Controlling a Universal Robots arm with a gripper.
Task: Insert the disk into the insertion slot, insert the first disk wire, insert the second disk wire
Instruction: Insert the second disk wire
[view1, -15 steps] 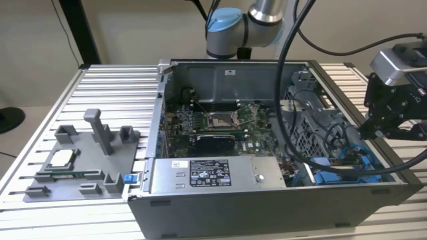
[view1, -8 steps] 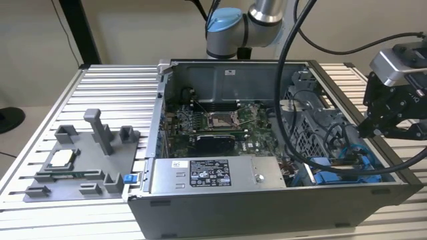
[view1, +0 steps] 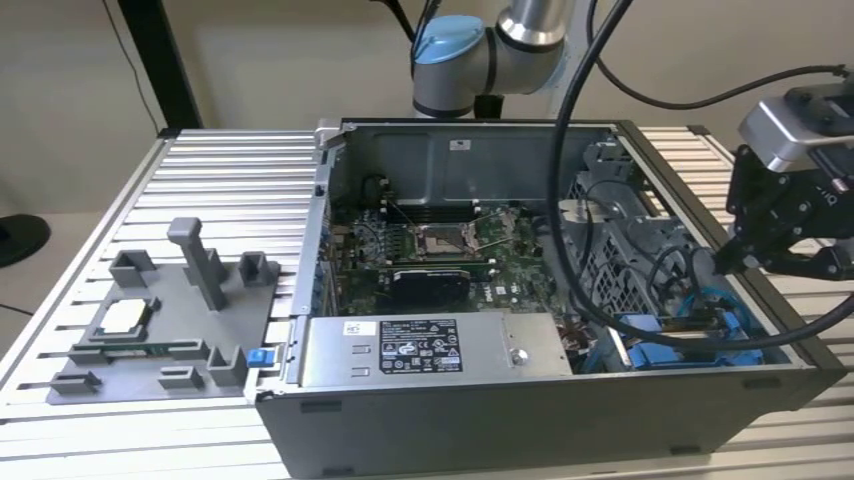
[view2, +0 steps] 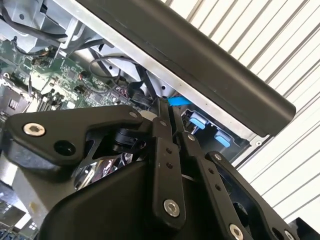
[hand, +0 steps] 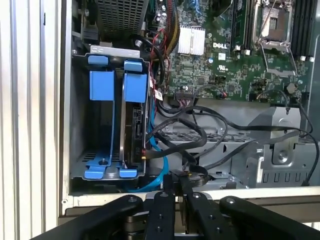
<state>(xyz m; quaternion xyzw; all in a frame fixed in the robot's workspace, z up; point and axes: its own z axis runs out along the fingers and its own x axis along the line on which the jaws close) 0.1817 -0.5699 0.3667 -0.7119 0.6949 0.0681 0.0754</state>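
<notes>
At three o'clock of the open computer case (view1: 534, 420) in the exterior view, my gripper (view1: 787, 260) hangs over the rim, my fingers (hand: 162, 207) drawn together; whether they pinch anything I cannot tell. The disk (hand: 134, 125) stands seated in the insertion slot (hand: 82, 130) at the case's four o'clock corner, with black cables (hand: 200, 137) just beside it.

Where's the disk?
In the first wrist view the disk sits in the slot beside black cables, at the exterior view's right.
</notes>
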